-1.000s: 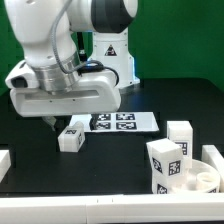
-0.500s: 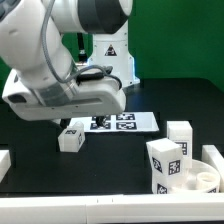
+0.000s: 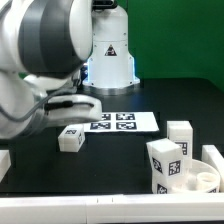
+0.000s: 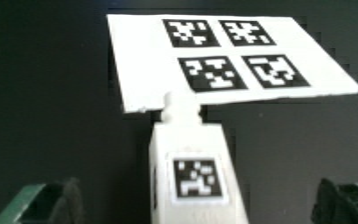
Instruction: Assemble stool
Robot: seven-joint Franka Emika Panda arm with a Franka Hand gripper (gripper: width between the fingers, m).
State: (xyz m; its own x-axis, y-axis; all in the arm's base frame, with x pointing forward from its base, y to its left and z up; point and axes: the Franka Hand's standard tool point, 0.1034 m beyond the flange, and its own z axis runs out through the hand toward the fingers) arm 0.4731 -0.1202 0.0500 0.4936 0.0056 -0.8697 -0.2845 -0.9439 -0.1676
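A white stool leg (image 3: 71,138) with a black-and-white tag lies on the black table just in front of the marker board (image 3: 120,121). In the wrist view the same leg (image 4: 192,165) runs lengthwise between my fingers, its far end touching the marker board (image 4: 229,55). My gripper (image 4: 195,206) is open, with a dark fingertip (image 4: 43,205) on each side of the leg and well apart from it. Two more tagged legs (image 3: 165,165) (image 3: 178,137) and the round seat ring (image 3: 205,177) stand at the exterior view's right. My fingers are hidden in the exterior view.
The big white arm (image 3: 40,60) fills the exterior view's left and hides the table behind it. A white rail piece (image 3: 4,163) sits at the left edge. The robot base (image 3: 108,55) stands behind the marker board.
The arm has swung toward the exterior view's left and closer to the camera, uncovering the marker board. The leg on the table has not moved.
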